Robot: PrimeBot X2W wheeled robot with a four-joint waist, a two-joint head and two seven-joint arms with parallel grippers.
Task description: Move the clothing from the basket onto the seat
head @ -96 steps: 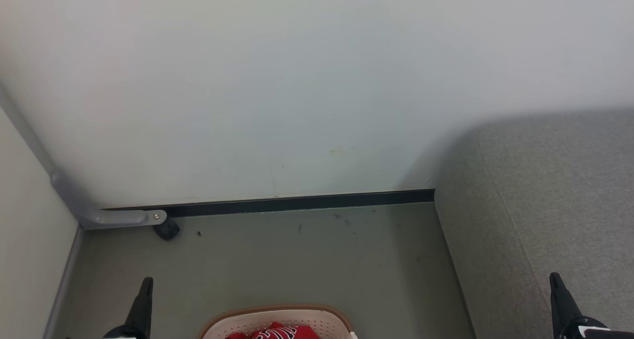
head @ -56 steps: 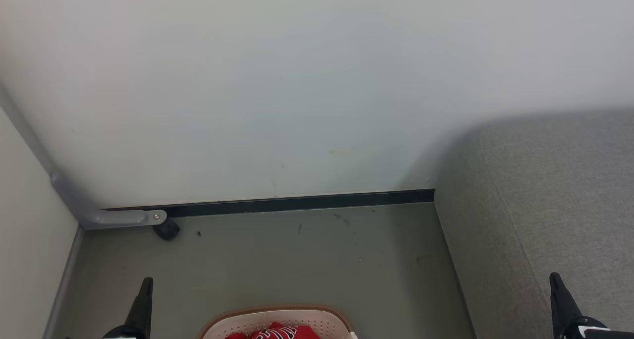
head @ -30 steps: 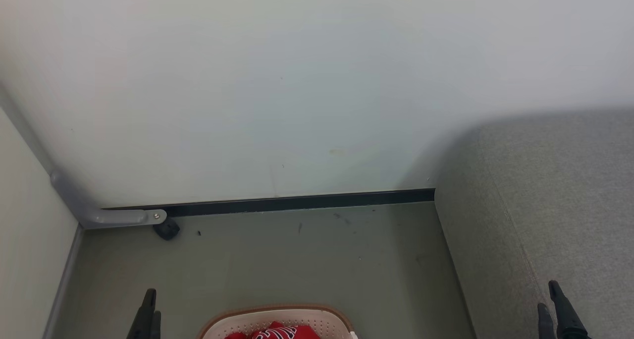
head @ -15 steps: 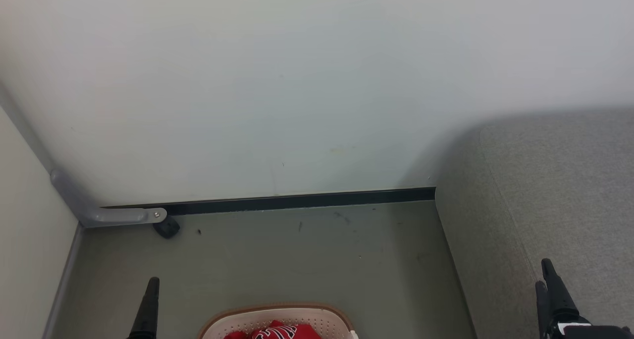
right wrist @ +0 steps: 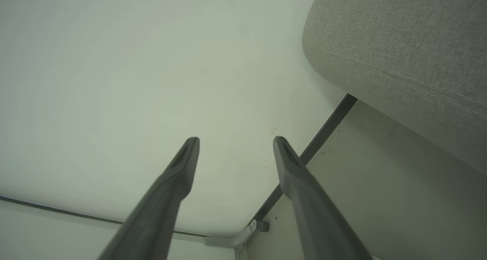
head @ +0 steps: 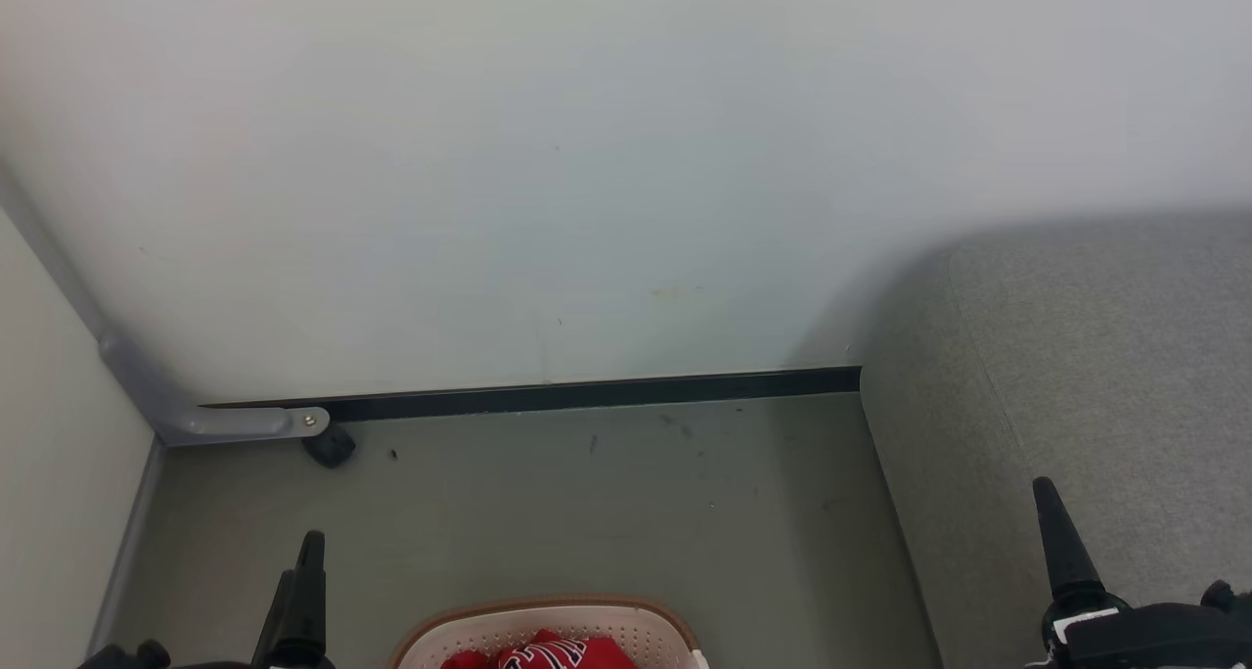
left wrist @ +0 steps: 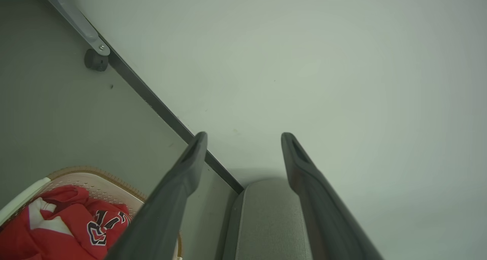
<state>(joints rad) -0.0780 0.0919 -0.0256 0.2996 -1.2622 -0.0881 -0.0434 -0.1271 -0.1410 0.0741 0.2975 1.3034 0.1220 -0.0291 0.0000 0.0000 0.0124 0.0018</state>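
Note:
The cream basket [head: 548, 622] with its brown rim sits on the floor at the head view's bottom centre, and the red clothing [head: 536, 654] lies inside it. The left wrist view shows the basket [left wrist: 95, 175] and the lettered clothing [left wrist: 64, 229] at its lower left. My left gripper [head: 301, 557] hangs left of the basket, open and empty [left wrist: 244, 138]. My right gripper [head: 1047, 498] hovers over the grey seat [head: 1095, 376], open and empty [right wrist: 236, 141]. The seat's rounded corner [right wrist: 399, 54] is at the upper right of the right wrist view.
A white wall [head: 587, 160] with a black skirting strip [head: 587, 395] closes the space ahead. A grey bracket [head: 245, 422] and a black stopper [head: 331, 446] sit in the left corner. Grey-green floor [head: 606, 503] lies between the basket, the wall and the seat.
Both grippers have turned and now reach farther into the head view, the right one also drifting left. The picture has shifted slightly, so the camera moved.

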